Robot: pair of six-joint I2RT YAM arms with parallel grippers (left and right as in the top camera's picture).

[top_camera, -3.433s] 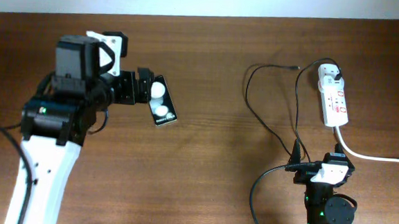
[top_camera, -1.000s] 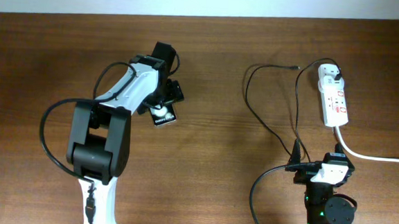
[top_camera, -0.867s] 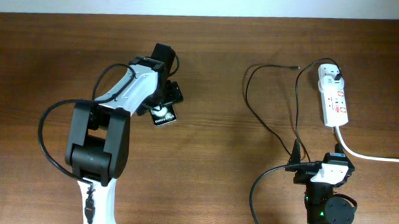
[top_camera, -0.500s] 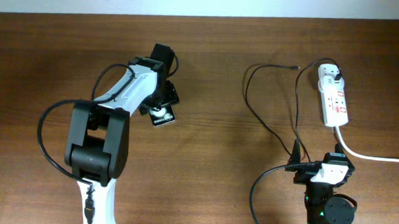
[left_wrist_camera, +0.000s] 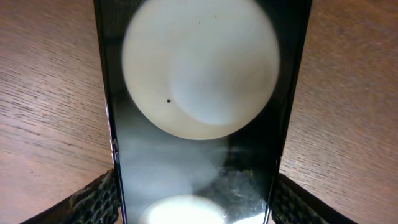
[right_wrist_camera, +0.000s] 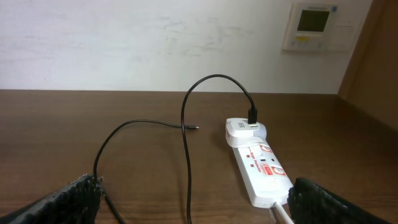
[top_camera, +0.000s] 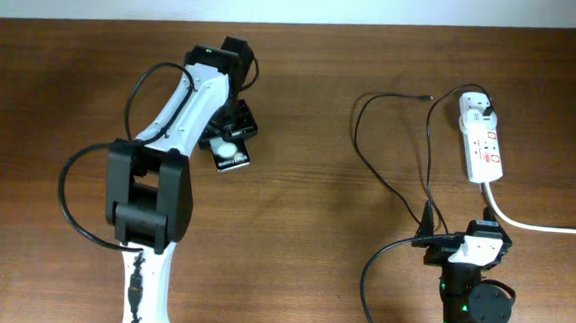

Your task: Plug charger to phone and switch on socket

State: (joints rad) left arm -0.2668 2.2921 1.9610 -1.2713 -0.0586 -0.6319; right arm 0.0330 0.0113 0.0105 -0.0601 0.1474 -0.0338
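The black phone (top_camera: 231, 155) lies face up on the wooden table, two white round spots on its glass. My left gripper (top_camera: 234, 130) reaches over its far end. In the left wrist view the phone (left_wrist_camera: 199, 81) fills the gap between the two fingers of my left gripper (left_wrist_camera: 196, 202), whose pads touch both long edges. The charger's thin black cable (top_camera: 366, 164) loops across the right side, its free tip (top_camera: 429, 96) lying loose and its white adapter (top_camera: 477, 108) plugged into the white socket strip (top_camera: 486, 152). My right gripper (top_camera: 462, 242) is open and empty, near the front edge.
The right wrist view shows the cable (right_wrist_camera: 186, 155), its tip (right_wrist_camera: 196, 128), the adapter (right_wrist_camera: 244, 131) and the strip (right_wrist_camera: 264, 174) ahead of my right gripper (right_wrist_camera: 193, 208). The strip's thick white cord (top_camera: 544, 227) runs off to the right.
My left arm has swung from the left side to reach over the phone, and its fingers now bracket it. The phone has shifted slightly up and left. The right arm has not moved.
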